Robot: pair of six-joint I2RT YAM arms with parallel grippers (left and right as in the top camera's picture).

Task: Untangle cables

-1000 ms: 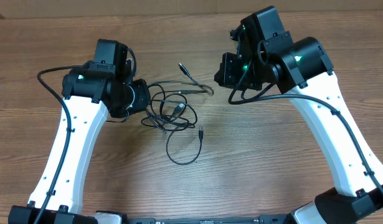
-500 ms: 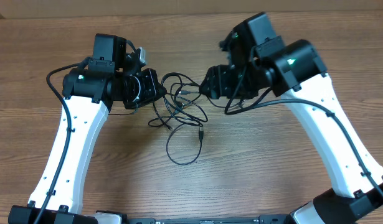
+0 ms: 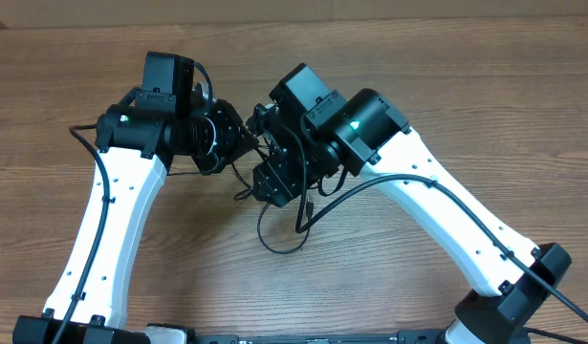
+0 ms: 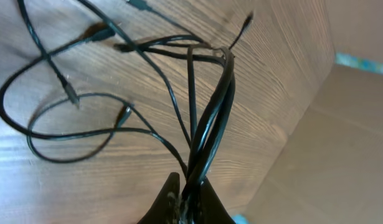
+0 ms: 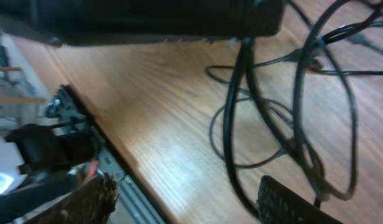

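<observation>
The cables [image 3: 260, 229] are thin black cords tangled at the table's middle, with one loose loop trailing toward the front. My left gripper [image 3: 242, 139] sits at the tangle's left side. In the left wrist view it [image 4: 189, 200] is shut on a bundle of cables [image 4: 210, 118] that rises taut from its jaws, while other loops lie slack on the wood. My right gripper [image 3: 266, 185] hovers over the tangle, covering much of it from above. In the right wrist view it [image 5: 191, 202] is open, fingers wide apart, with cable strands [image 5: 230, 124] running close to the right finger [image 5: 291, 202].
The table [image 3: 418, 57] is brown wood grain. Thick black arm wires [image 3: 83, 143] hang beside the left arm, and another curls under the right arm [image 3: 313, 210]. A cardboard wall [image 4: 340, 149] stands past the table's far edge.
The right arm has swung left from the table's right side to over the tangle, and its gripper has opened. The left gripper has shifted right, still shut on the cables.
</observation>
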